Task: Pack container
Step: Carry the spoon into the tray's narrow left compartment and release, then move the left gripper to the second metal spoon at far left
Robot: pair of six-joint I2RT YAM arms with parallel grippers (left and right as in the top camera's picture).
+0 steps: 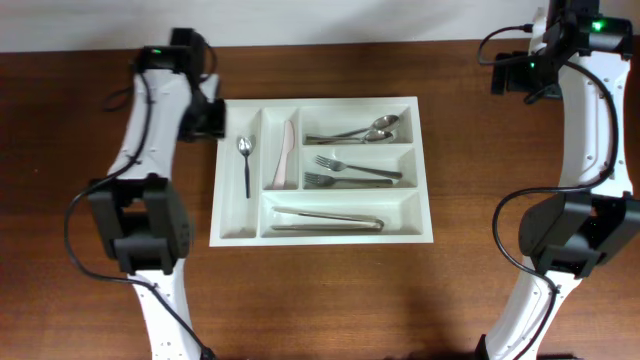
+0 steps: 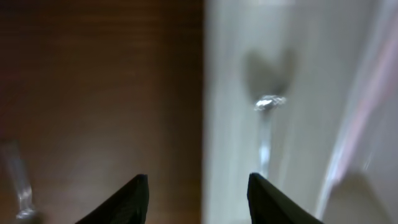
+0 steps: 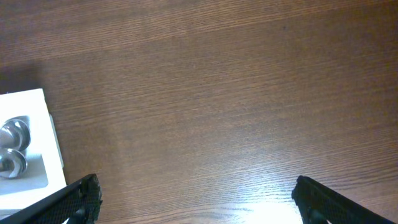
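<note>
Container (image 1: 237, 215) sat in the middle of the table (image 1: 320, 300), long side across, and it looked close to full. A teaspoon (image 1: 245, 160) lay in the leftmost narrow slot and a knife (image 1: 285, 155) in the one beside it. Spoons (image 1: 365, 130), forks (image 1: 345, 170) and tongs (image 1: 325, 220) filled the three crosswise bays.

The left gripper (image 2: 197, 186) hung over the tray's far left edge, fingers apart with nothing between them and the teaspoon just ahead. I took this for the release end of a placement. The right gripper (image 3: 196, 193) waited well off to the far right, spread wide and empty over bare wood.

I saw a loose metal utensil on the table, left of the tray. The next move seemed to call for taking the left arm left, toward the loose utensil, without clipping the rim, then checking whether anything else was left to pack.
</note>
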